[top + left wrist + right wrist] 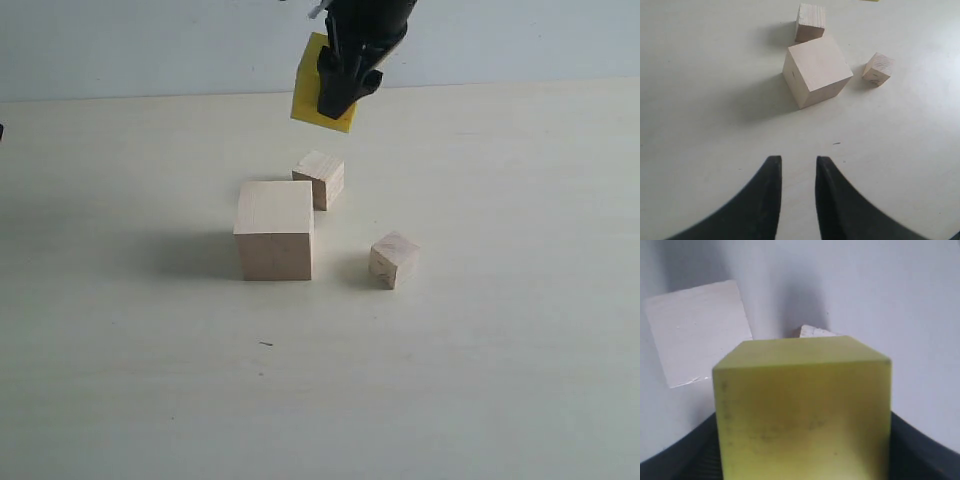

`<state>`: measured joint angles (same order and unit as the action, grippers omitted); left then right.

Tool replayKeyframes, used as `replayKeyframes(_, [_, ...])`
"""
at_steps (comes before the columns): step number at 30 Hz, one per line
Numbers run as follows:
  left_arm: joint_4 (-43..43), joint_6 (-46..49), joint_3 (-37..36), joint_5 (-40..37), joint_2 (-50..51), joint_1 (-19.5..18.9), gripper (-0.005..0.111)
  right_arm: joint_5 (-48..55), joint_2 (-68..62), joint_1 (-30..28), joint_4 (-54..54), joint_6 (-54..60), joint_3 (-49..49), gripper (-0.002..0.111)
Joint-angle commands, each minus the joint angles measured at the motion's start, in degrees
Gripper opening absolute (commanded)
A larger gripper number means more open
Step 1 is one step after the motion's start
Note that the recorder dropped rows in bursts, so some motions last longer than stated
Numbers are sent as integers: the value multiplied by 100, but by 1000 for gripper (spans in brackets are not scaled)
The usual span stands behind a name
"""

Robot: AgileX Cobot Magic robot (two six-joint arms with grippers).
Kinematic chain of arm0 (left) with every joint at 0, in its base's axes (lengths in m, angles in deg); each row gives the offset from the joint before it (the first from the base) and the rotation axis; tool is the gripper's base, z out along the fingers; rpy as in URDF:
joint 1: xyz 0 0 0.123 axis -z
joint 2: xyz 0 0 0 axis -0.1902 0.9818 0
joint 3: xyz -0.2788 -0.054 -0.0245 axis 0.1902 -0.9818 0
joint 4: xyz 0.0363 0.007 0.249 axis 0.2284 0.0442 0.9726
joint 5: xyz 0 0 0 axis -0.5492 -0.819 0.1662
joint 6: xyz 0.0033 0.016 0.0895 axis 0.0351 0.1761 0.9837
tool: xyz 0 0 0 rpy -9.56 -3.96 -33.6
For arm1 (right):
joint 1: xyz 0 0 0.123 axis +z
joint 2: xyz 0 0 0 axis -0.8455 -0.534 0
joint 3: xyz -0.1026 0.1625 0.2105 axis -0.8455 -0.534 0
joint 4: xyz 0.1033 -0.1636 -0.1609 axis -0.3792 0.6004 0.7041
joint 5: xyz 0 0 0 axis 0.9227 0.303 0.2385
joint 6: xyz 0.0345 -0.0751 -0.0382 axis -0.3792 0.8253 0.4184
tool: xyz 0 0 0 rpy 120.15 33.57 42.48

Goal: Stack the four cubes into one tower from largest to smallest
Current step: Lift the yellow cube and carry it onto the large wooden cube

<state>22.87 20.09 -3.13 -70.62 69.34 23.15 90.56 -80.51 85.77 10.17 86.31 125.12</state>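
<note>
No writing, number, label or brand can be read in any view. The large pale wood cube point(273, 232), the yellow cube point(802, 410) and the two small wood cubes, one point(321, 178) and the other point(394, 259), show only plain faces. A tiny dark mark point(265, 343) on the table point(480, 400) is too small to read

The exterior view looks obliquely down across the table point(120, 400), with the large pale wood cube point(275, 230) mid-frame. The left wrist view sees that same cube point(817, 70) from closer up; the right wrist view sits close behind the yellow cube point(802, 410)
</note>
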Motion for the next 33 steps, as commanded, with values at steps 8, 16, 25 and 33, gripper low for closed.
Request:
replayKeyframes(8, [-53,6,-13,-2,-21,-19,26,34,-162,759,66,233,64,0])
replayKeyframes(16, [-53,6,-13,-58,-21,-19,26,34,-428,863,97,222,52,0])
replayKeyframes(25, [-53,6,-13,-70,-21,-19,26,34,-442,863,205,189,52,0])
replayKeyframes(33, [-53,6,-13,-59,-21,-19,26,34,-442,863,168,189,52,0])
